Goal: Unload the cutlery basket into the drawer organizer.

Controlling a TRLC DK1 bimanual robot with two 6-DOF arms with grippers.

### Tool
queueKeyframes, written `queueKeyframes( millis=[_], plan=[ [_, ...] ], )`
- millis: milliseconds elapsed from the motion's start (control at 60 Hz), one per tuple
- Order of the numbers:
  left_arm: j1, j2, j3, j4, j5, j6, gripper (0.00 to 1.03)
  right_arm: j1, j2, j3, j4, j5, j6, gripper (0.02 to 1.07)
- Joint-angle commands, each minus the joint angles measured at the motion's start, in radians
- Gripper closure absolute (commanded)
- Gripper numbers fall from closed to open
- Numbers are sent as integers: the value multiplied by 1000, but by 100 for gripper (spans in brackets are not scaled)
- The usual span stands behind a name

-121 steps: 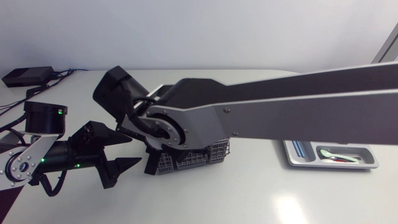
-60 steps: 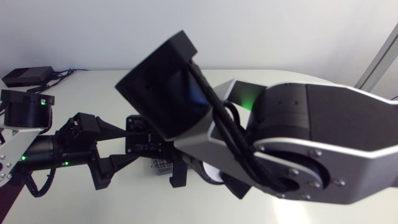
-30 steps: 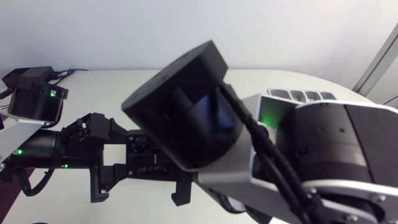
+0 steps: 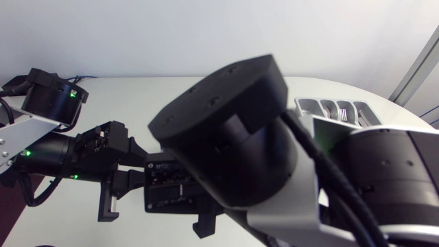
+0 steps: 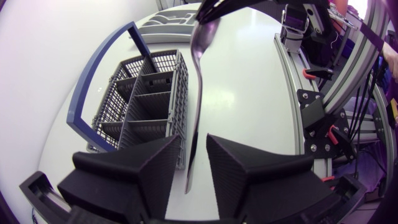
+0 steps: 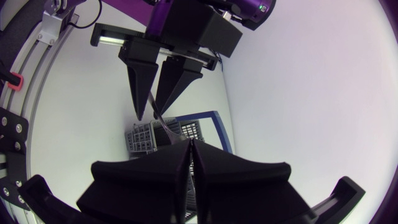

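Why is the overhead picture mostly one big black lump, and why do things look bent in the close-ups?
Head view: a black joint of the right arm sits close under the camera, hiding most of the table. Left wrist view: the fisheye lens bows the basket. Right wrist view: the same lens makes the basket tiny beyond the left tool.

Head camera: fixed above your table (image 4: 137,96), looked down; your right arm (image 4: 226,137) sat close under it. Wrist cameras: faced each other; ahead of both jaws, each saw the spoon (image 5: 200,68) and basket (image 5: 143,99).
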Motion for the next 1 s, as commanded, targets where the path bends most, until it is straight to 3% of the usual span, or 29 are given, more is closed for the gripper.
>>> queueKeyframes(
  millis=[0, 50, 117, 350, 450, 500, 583, 667, 800, 883, 983],
  plan=[
    [6, 19, 26, -16, 14, 30, 89, 12, -15, -24, 12, -1, -17, 101],
    [6, 22, 29, -16, 17, 30, 97, 12, -15, -29, 15, -1, -24, 101],
    [6, 25, 32, -21, 20, 30, 100, 12, -16, -33, 18, -1, -30, 101],
    [13, 67, 80, -116, 45, 30, 100, 8, -18, -52, 58, 0, -39, 99],
    [39, 74, 88, -113, 91, -24, 100, 5, -22, -53, 98, 20, -37, 92],
    [56, 77, 88, -110, 105, -39, 100, 0, -25, -56, 118, 31, -37, 82],
    [90, 77, 78, -65, 134, -91, 100, -22, -24, -49, 143, 50, -17, 56],
    [115, 77, 69, -13, 152, -148, 100, -57, -24, -26, 146, 54, 29, 43],
    [131, 56, 46, 96, 161, -266, 100, -123, -25, 27, 118, 51, 151, 43],
    [130, 33, 18, 248, 160, -404, 100, -157, -15, 60, 81, 23, 231, 43],
    [121, 28, 29, 295, 152, -481, 100, -190, 16, 120, 26, -24, 325, 43]
  ],
)
